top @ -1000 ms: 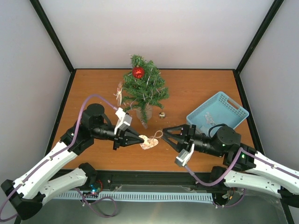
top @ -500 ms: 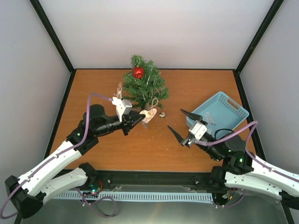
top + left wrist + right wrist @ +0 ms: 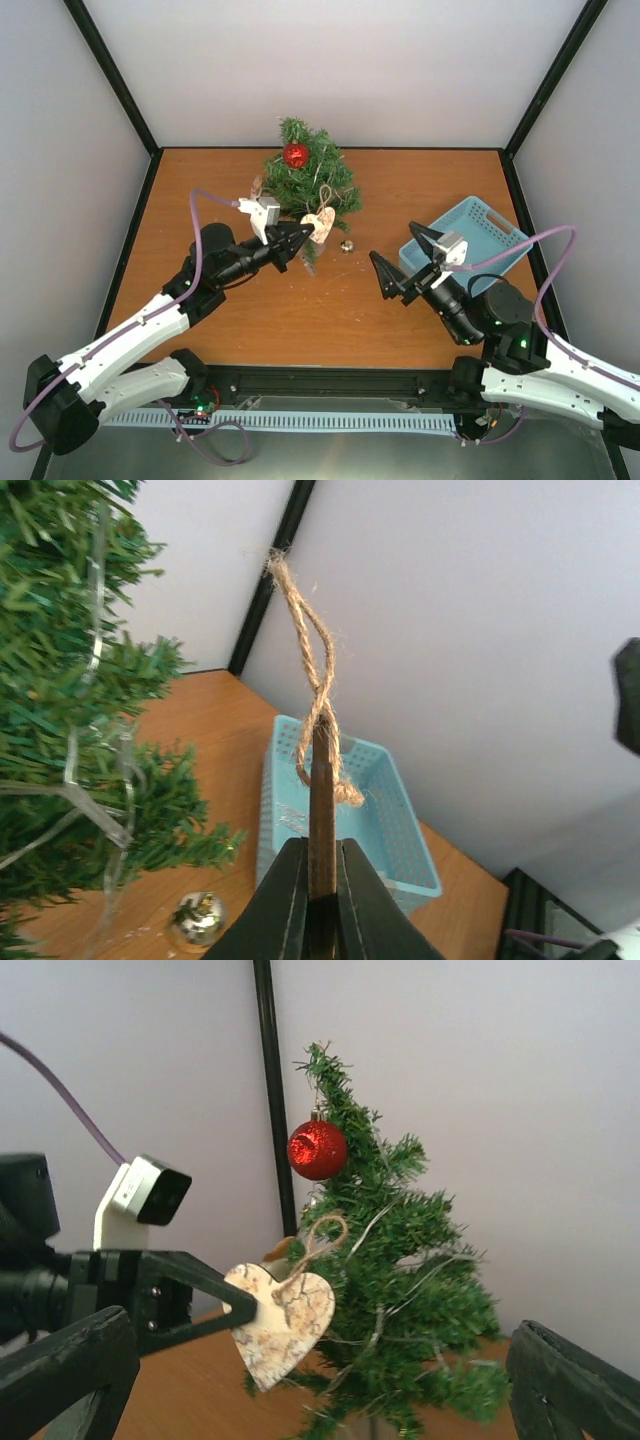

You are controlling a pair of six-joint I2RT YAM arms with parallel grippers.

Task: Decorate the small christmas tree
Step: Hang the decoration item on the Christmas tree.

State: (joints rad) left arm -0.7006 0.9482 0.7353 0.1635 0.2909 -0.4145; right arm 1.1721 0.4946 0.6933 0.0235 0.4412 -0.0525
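While the left gripper (image 3: 300,238) is clamped shut on the side edge of a wooden heart (image 3: 318,225), the heart is held up against the tree (image 3: 310,185) on its 5 o'clock side. The right gripper (image 3: 400,255) stands fully spread and holds nothing; it hangs between the tree and the basket (image 3: 495,213).

Progress:
1. A red ball (image 3: 296,155) hangs near the tree top. Thin silvery strands lie among the branches, and a pale item shows at the tree's 9 o'clock edge.
2. The heart is not yet hung, as judged from the free loop noted below.
3. A small gold bell (image 3: 347,246) lies on the table (image 3: 420,180) at 3 o'clock from the tree foot.
4. The basket, at 3 o'clock on the table, holds pale items too small to identify.

The tree stands at 12 o'clock on the table, near the back edge.

View differences:
- Left wrist view: the heart (image 3: 322,800) appears edge-on between the closed fingers. Its string loop (image 3: 310,670) stands free above them, with the branches off at 9 o'clock. No branch passes through the loop.
- Right wrist view: the heart's face (image 3: 280,1322) and the ball (image 3: 318,1149) are plain. Here the loop overlaps the branches, so contact cannot be judged.
- Top view: this alone shows both arms.
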